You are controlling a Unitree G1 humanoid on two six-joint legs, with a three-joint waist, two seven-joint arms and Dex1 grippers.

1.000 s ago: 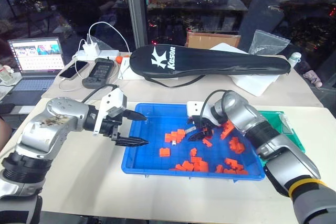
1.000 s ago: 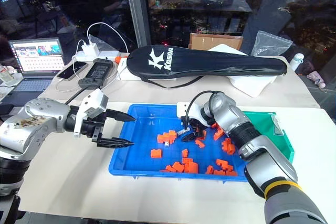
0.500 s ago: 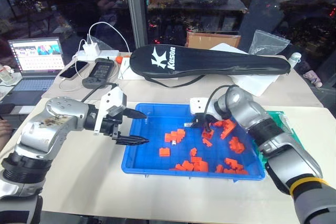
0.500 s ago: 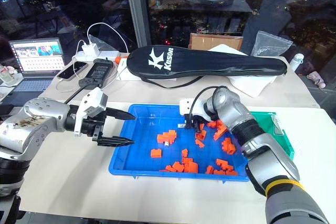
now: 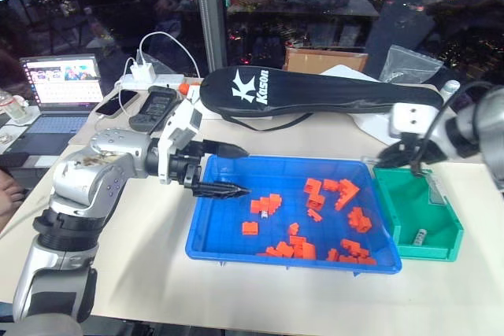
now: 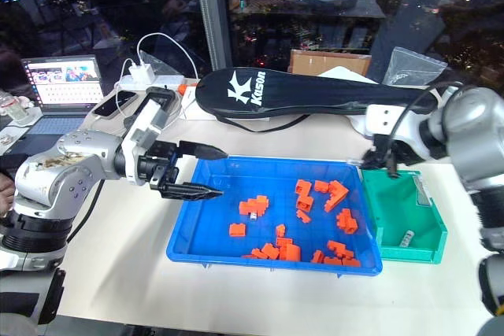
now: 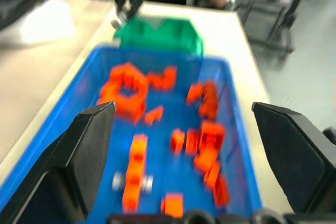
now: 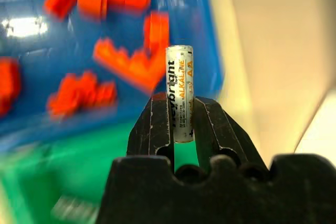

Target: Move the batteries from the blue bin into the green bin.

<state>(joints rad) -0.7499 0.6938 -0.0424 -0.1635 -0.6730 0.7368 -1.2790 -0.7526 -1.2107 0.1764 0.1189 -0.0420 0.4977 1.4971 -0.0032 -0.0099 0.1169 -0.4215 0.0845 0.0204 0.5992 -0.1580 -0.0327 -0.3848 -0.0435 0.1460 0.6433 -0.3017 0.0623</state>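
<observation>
Three batteries (image 8: 179, 94) are counted. One blue bin (image 6: 197, 230) and one green bin (image 6: 386, 222) are seen.

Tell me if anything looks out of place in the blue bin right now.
Yes: one battery is still lying among the orange bricks in the blue bin. Nothing looks spilled or damaged. Another battery lies in the green bin.

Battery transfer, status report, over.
Right gripper shut on battery, near green bin. Left gripper open over blue bin. Nothing in the way.
</observation>
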